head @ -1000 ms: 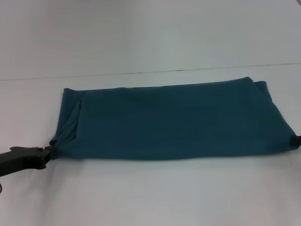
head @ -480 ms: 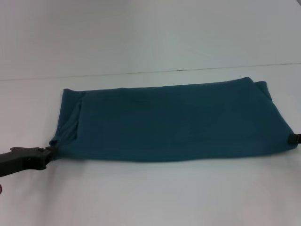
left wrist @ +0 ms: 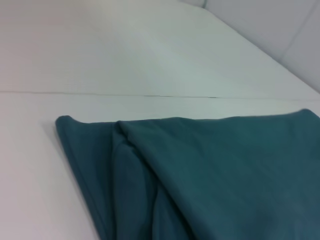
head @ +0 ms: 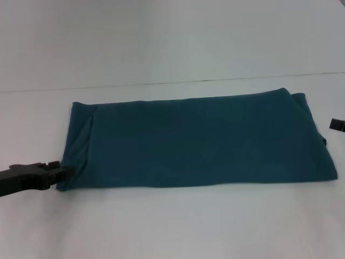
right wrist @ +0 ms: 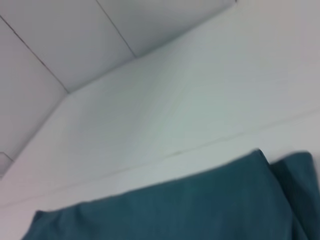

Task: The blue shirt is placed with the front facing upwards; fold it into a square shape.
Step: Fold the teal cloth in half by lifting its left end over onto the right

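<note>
The big flat white table fills most of the head view, and a thin dark line runs across it near the far edge. The dark teal-blue cotton shirt lies flat in the middle of the table as one long folded strip, running from the left side to the right side. No letters and no neck label show on it, so the printed side seems to be tucked away inside the fold. At the left end some extra cloth is folded under, and it makes soft slanting creases there. The left wrist view shows that end close up, with one layer lying over another. At the right end a second layer peeks out a little past the far corner, and the right wrist view shows the same small step in the cloth. The black left gripper reaches in low from the left edge of the table, and its tip meets the near left corner of the shirt. The tip is small and dark against the cloth, so I cannot tell if it is pinching the corner or only touching it. Only a tiny black bit of the right gripper shows at the right edge of the head view, just beside the shirt's right end and apart from the cloth.
</note>
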You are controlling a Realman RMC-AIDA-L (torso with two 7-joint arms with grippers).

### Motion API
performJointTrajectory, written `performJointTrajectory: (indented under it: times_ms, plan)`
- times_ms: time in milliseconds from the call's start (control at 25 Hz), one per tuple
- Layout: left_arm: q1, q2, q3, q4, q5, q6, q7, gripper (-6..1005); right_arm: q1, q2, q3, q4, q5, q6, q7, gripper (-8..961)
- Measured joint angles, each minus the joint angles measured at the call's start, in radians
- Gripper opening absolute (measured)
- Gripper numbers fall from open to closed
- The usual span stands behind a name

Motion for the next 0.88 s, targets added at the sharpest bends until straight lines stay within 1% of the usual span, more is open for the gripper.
performJointTrajectory:
  times_ms: [120,240,360,440,600,680,880]
  plan:
    - [0.000,-0.001,0.000,0.002,0.002,0.000,-0.031,419,-0.006,-0.003,0.000,0.002,0.040,-0.010,-0.035,476]
    - [-0.001,-0.001,0.000,0.005,0.005,0.003,-0.077,482,-0.009,-0.004,0.000,0.003,0.062,-0.015,-0.056,564]
    - [-0.004,0.002,-0.002,0.008,0.007,0.020,-0.150,545,-0.006,-0.011,0.000,0.003,0.065,-0.027,-0.050,652]
    - [-0.005,0.003,-0.003,0.009,0.008,0.035,-0.219,576,-0.002,-0.015,0.000,0.000,0.066,-0.032,-0.043,711]
    - [-0.006,0.004,-0.003,0.008,0.019,0.047,-0.296,637,0.011,-0.025,0.000,-0.005,0.066,-0.033,-0.031,849]
    - [-0.009,0.004,-0.003,0.008,0.038,0.050,-0.353,642,0.018,-0.032,0.000,-0.006,0.066,-0.033,-0.022,918]
    - [-0.015,0.007,-0.003,0.011,0.077,0.057,-0.473,645,0.038,-0.056,-0.002,-0.006,0.062,-0.033,0.000,919]
